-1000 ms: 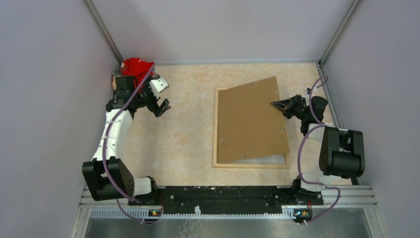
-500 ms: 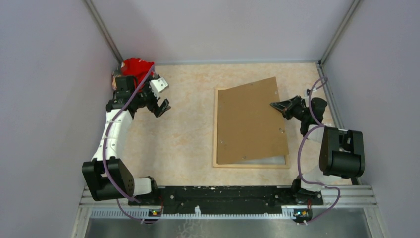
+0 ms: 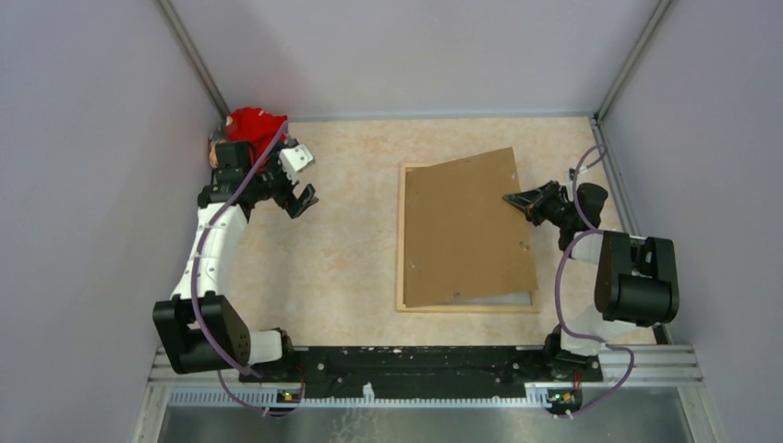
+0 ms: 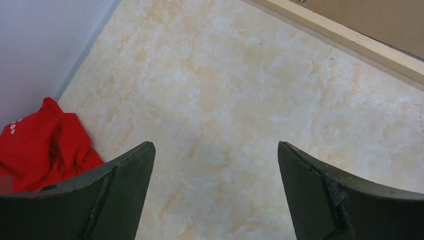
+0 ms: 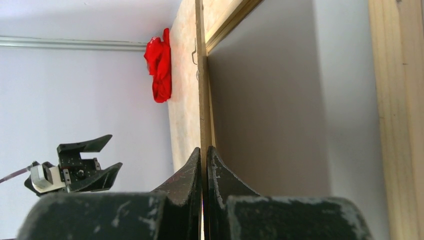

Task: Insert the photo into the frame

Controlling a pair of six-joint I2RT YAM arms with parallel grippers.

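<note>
**Right pincer clamped on board edge, over the frame**

Right pincer [image 3: 511, 197]: dark, scuffed, wedge-shaped fingers pressed together on the thin edge of the backing board [image 3: 466, 231], pinching it. The board is flat brown fibreboard, matte and rectangular, with a few small metal fittings dotted on its face. In the wrist view it runs straight away from the tips as a thin line, seen edge-on, with a small wire hook further along.

Under the board and to the left of this pincer lies the frame [image 3: 403, 240]: slim pale-wood rails, square-cut, flat on the table [image 3: 342, 249]. The board sits skewed over it. The far corner beside the pincer reaches past the frame's rail, and the near edge falls short of the near rail. At the pincer end the board is held clear of the frame's inside.

Photo: cannot be made out. A smooth pale grey-white surface shows inside the frame beside the pincer's tips and in the strip the board leaves bare. Whether that is the print's back or the pane I cannot tell. The board covers most of the frame's inside.

Left pincer [image 3: 303, 199]: fingers spread wide with nothing between them, hanging above bare table well apart from the frame. The table is cream and marbled. Close by this pincer, on its outer side, a crumpled red cloth [image 3: 254, 123] lies in the corner against the grey wall, partly hidden by the arm in the overhead view
</note>
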